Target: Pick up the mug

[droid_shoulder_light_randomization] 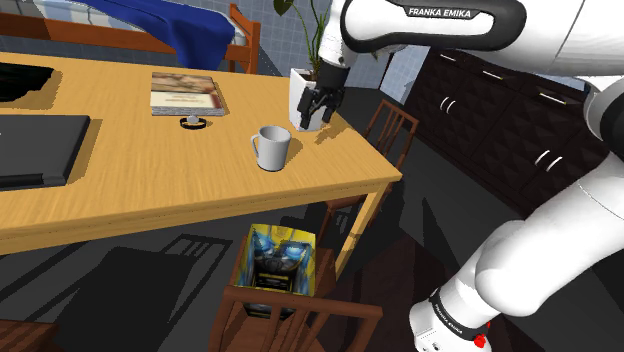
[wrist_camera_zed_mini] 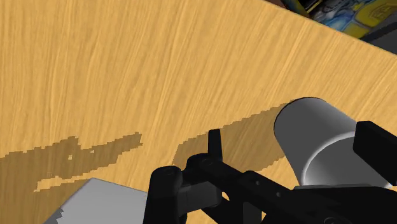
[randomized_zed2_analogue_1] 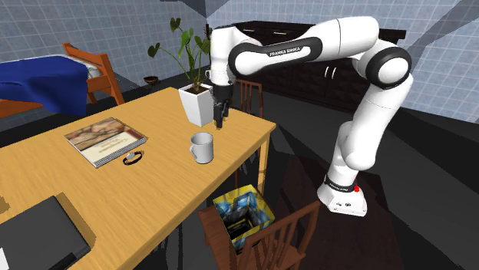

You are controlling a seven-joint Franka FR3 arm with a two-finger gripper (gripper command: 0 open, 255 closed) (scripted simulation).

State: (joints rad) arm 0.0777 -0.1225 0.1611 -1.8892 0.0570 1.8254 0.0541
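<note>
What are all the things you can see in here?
mug: one, white, upright on the table
table: one, light wood
book: one, brownish cover, flat on the table
ring-shaped thing: one, black, beside the book
plant pot: one, white, green plant, near the table's corner
flat slab: one, dark grey, on the table
chairs: two, brown wood, beside the table
box: one, blue and yellow, on the seat of a chair beside the table
bed: one, blue cover, beyond the table
cabinets: dark, behind the arm
arm: one, white, dark joints
fingers: two, black, apart, above the table by the plant pot
</note>
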